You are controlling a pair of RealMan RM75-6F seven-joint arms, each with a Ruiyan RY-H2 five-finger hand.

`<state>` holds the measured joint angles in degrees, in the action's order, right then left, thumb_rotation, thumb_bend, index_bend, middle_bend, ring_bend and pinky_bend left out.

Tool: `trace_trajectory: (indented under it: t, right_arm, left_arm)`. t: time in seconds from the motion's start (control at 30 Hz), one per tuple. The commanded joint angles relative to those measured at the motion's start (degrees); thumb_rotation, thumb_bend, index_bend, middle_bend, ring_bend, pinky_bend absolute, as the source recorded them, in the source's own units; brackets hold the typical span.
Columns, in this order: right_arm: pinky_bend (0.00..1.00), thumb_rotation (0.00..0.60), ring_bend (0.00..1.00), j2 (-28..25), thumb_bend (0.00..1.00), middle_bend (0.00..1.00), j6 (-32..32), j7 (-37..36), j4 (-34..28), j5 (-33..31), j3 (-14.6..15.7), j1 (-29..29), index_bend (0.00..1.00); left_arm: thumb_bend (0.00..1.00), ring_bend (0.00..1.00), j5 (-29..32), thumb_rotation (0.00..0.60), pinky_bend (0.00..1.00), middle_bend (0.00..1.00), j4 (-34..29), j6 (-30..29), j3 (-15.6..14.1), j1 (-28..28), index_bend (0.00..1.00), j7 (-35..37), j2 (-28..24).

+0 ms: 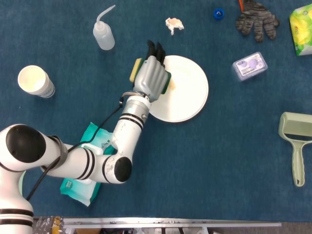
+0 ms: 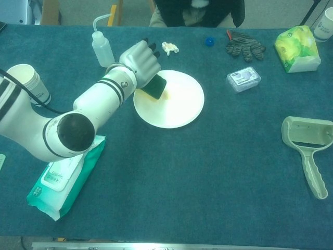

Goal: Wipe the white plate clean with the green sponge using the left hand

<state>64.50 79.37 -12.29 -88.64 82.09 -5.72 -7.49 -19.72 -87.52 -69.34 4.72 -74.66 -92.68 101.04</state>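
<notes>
- Sponge [image 2: 155,86] is green with a yellow underside, sitting at the left rim of the white plate [image 1: 187,95], partly hanging past the edge, so it's right at the plate's border
- left hand [image 1: 151,76] is flat on top of the sponge, fingers curled down over it and gripping it, dark fingertips poking out past the plate's far-left side
- plate sits mid-table on the blue cloth [image 1: 204,165]; there's a small yellowish smear on it just beside the sponge
- right hand isn't visible in either camera
- squeeze bottle [image 1: 103,33] stands up and left of the hand, well apart from the plate
- paper cup [image 1: 35,81] is off on the left, upright
- pack of wet wipes [image 2: 65,177] lies under the left arm's elbow area
- crumpled tissue bit [image 1: 174,24] sits just beyond the plate
- further right: a blue cap [image 1: 218,13], a grey glove [image 1: 257,20], a small clear box [image 1: 249,66], a yellow-green packet [image 2: 297,49] and a pale green scoop [image 1: 295,146]
</notes>
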Motion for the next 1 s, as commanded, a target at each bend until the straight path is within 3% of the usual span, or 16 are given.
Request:
trace_trajectory:
  t: [0.03,0.5,1.0]
  right_arm:
    - [0.45,0.600,0.24,-0.06,0.39,0.39,0.06,-0.16,0.10,-0.04,0.02,0.09,0.43]
    - [0.45,0.600,0.24,-0.13,0.39,0.39,0.05,-0.55,0.57,-0.54,-0.08,0.35,0.43]
    - [0.45,0.600,0.24,0.10,0.39,0.39,-0.23,0.18,0.23,-0.37,-0.07,0.07,0.43]
  left_arm:
    - [0.30,0.00,-0.02,0.569,0.02,0.08,-0.81,-0.17,0.10,-0.73,0.43,-0.68,0.66]
    - [0.30,0.00,2.13,0.566,0.02,0.08,5.06,1.47,-0.48,-2.20,0.44,-2.28,5.04]
    - [0.30,0.00,0.60,0.575,0.02,0.08,7.44,-0.11,-2.63,-0.34,0.45,-2.05,4.22]
